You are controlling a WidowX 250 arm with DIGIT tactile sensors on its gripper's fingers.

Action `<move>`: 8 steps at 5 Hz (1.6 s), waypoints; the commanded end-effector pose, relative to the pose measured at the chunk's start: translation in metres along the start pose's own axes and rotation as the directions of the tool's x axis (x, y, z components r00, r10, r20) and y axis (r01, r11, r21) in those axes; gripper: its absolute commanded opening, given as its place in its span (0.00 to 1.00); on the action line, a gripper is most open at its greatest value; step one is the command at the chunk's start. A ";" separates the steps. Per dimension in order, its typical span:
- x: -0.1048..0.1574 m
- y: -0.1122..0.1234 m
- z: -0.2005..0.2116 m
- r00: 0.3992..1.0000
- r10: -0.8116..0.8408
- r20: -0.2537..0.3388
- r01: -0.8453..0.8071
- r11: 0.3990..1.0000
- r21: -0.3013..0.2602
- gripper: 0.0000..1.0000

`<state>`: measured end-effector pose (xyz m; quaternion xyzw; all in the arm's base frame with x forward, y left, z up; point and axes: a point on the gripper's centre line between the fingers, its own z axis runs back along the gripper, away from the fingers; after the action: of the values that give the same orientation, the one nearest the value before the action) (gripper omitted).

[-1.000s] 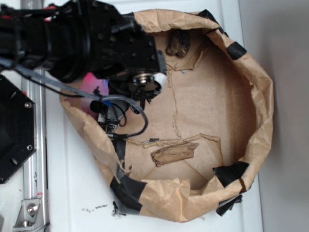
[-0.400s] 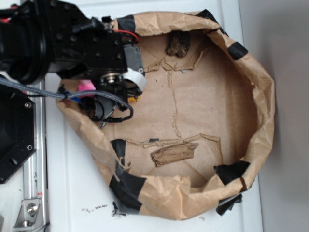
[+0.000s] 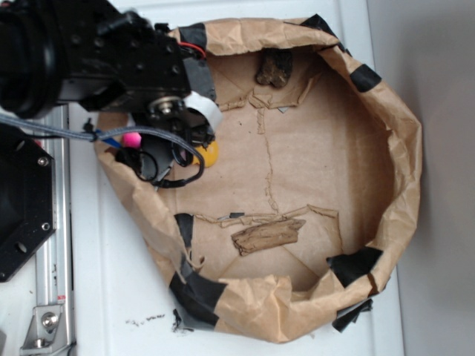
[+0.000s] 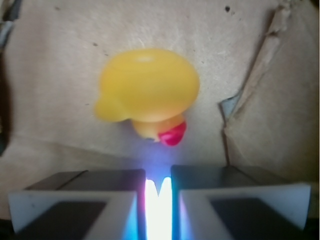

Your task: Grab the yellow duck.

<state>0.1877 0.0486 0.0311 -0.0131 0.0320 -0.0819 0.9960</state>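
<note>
The yellow duck (image 4: 147,92) was lying on the brown paper floor of the paper-walled pen (image 3: 401,133), over at its left side, and from the exterior view only a bit of yellow (image 3: 208,153) peeked out from under the black arm (image 3: 96,52). In the wrist view the duck sat just ahead of the hand (image 4: 158,192), red beak pointing back toward the fingertips, not touching them. The hand's two fingers (image 4: 80,200) were pretty much pressed together with only a thin bright sliver showing between them, and there was nothing held in there. The hand hung low over the paper, right by the duck. Elsewhere in the pen, a brown bark-like piece (image 3: 267,236) lay near the bottom middle, well apart from the duck, and a dark rock-like lump (image 3: 274,68) sat up by the top wall. Black tape patches (image 3: 355,265) held the paper walls together, and the whole pen rested on a white worktop (image 3: 111,297).
</note>
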 end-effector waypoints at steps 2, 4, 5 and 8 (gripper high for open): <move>0.007 0.007 0.024 0.993 -0.005 0.120 0.005 1.000 -0.005 1.00; 0.020 0.003 0.008 0.977 -0.019 0.211 0.016 1.000 0.018 1.00; 0.033 0.004 -0.001 0.979 -0.028 0.202 0.026 1.000 0.009 1.00; 0.046 0.002 -0.020 0.990 -0.022 0.139 0.022 1.000 0.003 1.00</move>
<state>0.2320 0.0433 0.0131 -0.0193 -0.0294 -0.0815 0.9961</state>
